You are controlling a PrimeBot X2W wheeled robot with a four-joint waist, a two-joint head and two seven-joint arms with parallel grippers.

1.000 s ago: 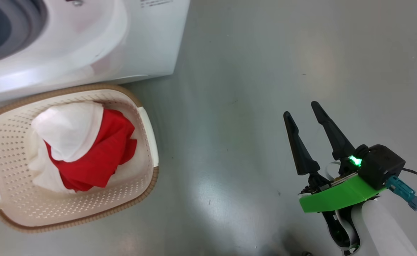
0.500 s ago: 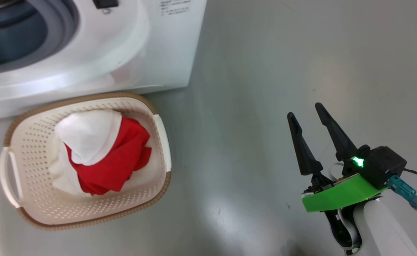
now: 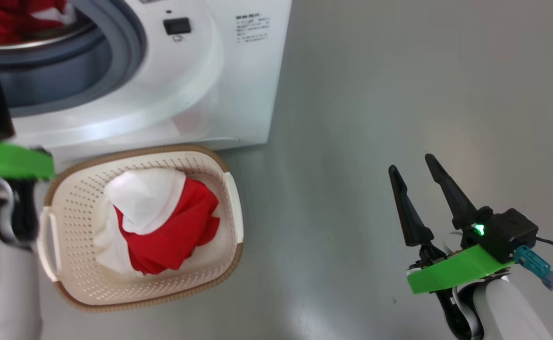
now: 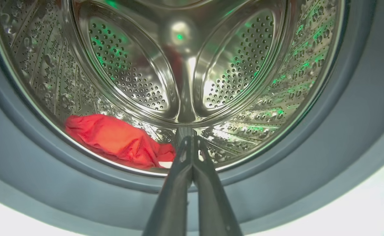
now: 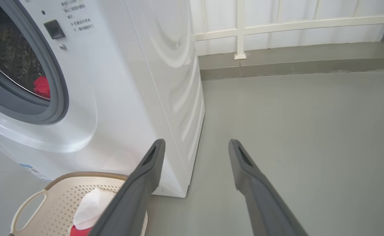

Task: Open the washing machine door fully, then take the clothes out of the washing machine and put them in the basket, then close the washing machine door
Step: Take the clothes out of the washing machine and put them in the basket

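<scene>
Red garment (image 4: pixel 116 139) in the drum (image 4: pixel 126 65), red-and-white clothes (image 3: pixel 172 231) in the basket (image 3: pixel 92 293).

The left end effector (image 4: pixel 186 132), fingers clenched together with nothing between them, points into the washing machine (image 3: pixel 238 85). There the red garment lies low in the steel drum, by the grey rubber ring (image 4: pixel 31 154). The basket stands on the floor (image 3: pixel 375 94) just in front of the machine and holds the bundled clothes. Further right, the right end effector (image 3: pixel 411 163) hangs released, fingers spread, over the grey floor. A white railing (image 5: pixel 241 29) lines the far wall.
</scene>
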